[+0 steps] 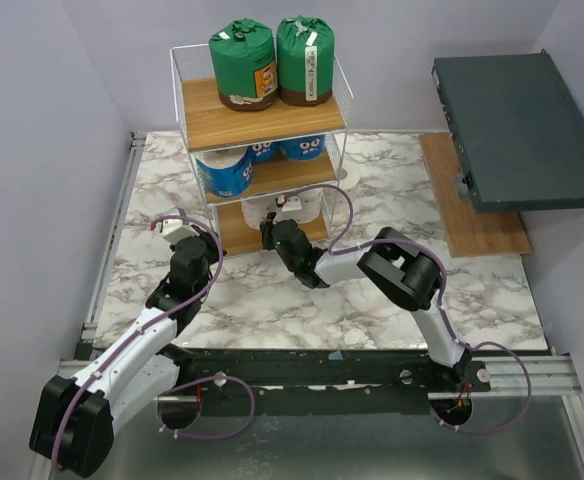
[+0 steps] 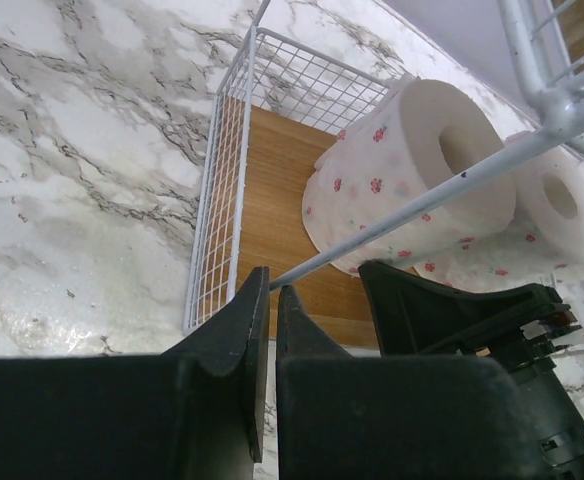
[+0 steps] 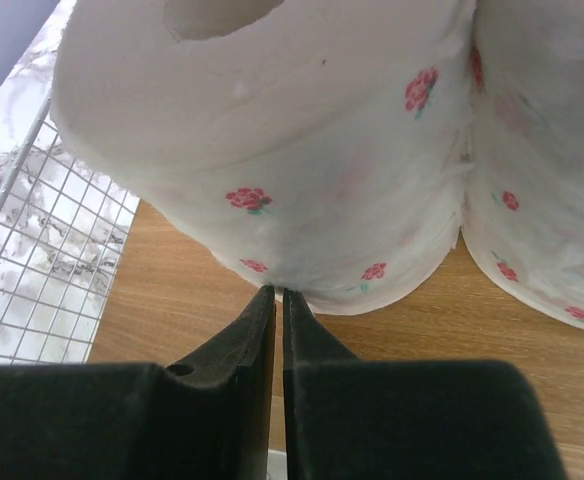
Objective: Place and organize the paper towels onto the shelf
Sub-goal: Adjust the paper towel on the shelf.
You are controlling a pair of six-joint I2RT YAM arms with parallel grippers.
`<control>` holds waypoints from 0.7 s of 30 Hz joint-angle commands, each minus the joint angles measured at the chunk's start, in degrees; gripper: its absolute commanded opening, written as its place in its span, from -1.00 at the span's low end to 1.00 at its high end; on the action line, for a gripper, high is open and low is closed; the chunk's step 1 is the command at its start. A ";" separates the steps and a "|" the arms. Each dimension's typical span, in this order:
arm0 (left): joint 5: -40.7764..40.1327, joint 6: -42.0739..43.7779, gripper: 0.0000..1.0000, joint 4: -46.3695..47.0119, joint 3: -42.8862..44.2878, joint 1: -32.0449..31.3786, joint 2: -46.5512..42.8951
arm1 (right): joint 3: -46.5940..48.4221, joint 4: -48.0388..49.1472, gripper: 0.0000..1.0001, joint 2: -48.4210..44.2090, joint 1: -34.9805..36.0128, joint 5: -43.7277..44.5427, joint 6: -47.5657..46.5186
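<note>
Sitting on the shelf [image 1: 207, 118] at the tabletop's [image 1: 272, 300] 12 o'clock: paper towels [image 1: 305, 60] on all three boards, green pair [image 1: 242, 62] up top, blue-printed ones [image 1: 224, 172] in the middle, rose-printed white rolls [image 3: 272, 150] at the bottom. Resting the closed, empty right claw [image 3: 279, 292] against the nearest white roll's foot. Keeping the left claw [image 2: 272, 288], pinched closed on the white wire frame, at the shelf's 8 o'clock.

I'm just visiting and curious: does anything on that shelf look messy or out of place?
Slightly: on the bottom board of the shelf, the flower-printed roll by the right gripper has a rumpled, flared lower edge, not a clean cylinder.
</note>
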 commanded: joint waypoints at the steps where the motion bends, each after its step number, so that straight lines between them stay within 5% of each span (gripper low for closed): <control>1: 6.53 -1.76 -1.00 -3.05 -1.79 -1.30 -0.06 | 1.73 -1.73 -0.79 2.08 -1.53 1.84 -1.34; 21: 6.95 -1.77 -1.00 -1.54 -1.84 -1.30 1.57 | 0.06 -0.83 -0.77 0.08 -3.04 -0.56 -1.37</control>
